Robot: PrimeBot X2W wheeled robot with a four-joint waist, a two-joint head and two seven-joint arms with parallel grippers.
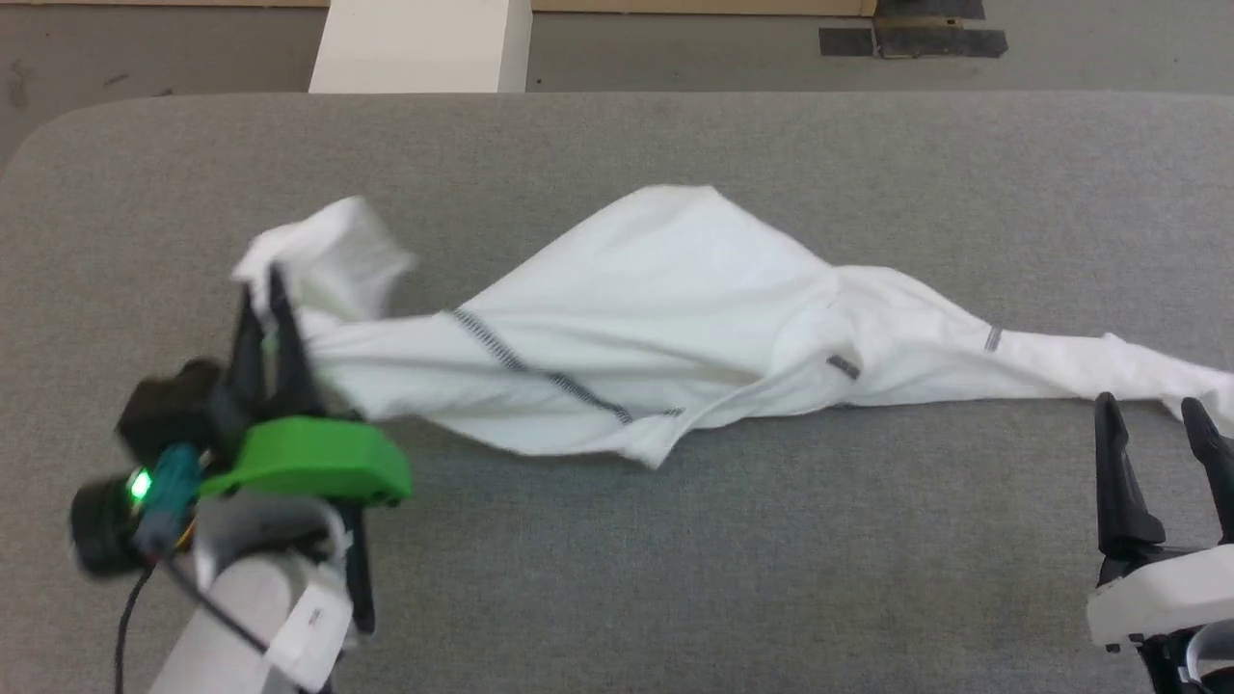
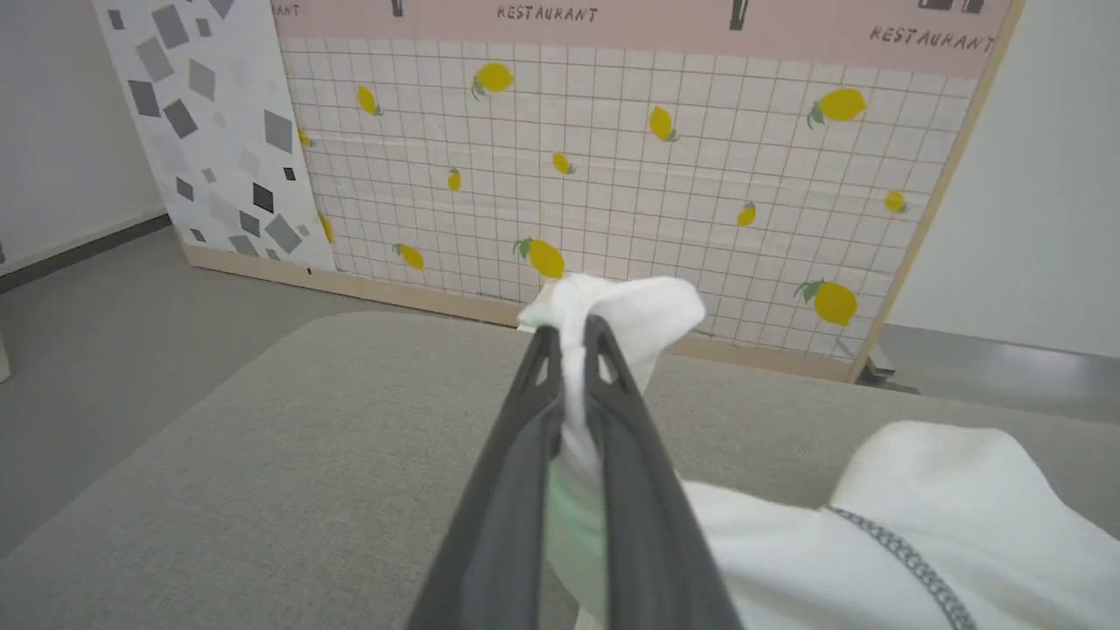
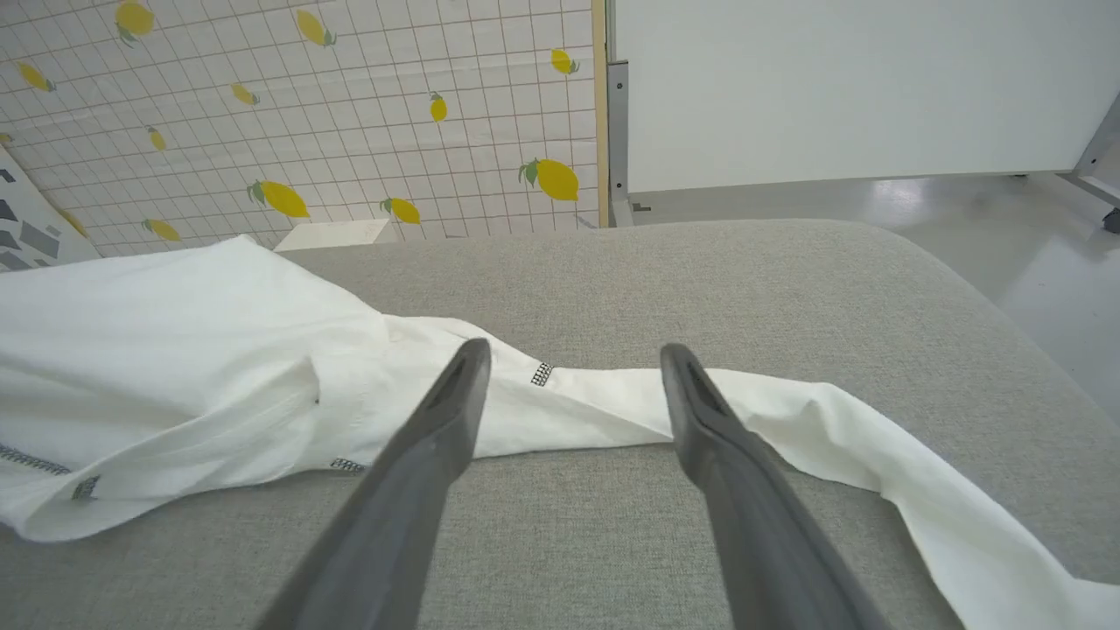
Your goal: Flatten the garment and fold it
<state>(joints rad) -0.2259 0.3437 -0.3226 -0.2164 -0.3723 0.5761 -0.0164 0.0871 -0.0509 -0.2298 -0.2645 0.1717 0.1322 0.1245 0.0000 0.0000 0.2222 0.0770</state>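
The garment (image 1: 656, 308), a white long-sleeved shirt with dark stitched seams, lies crumpled and stretched sideways across the grey table (image 1: 675, 559). My left gripper (image 1: 262, 289) is shut on the garment's left end, which bunches up above the fingertips; in the left wrist view white cloth (image 2: 612, 315) is pinched between the two dark fingers (image 2: 516, 455). My right gripper (image 1: 1152, 414) stands open just in front of the right sleeve (image 1: 1109, 371), apart from it. In the right wrist view that sleeve (image 3: 787, 411) runs across behind the spread fingers (image 3: 437, 437).
A white box (image 1: 421, 45) stands on the floor beyond the table's far edge. A lemon-patterned panel (image 2: 612, 149) rises behind the table. Dark tape marks (image 1: 911, 39) lie on the floor at the far right. Bare table surface stretches in front of the garment.
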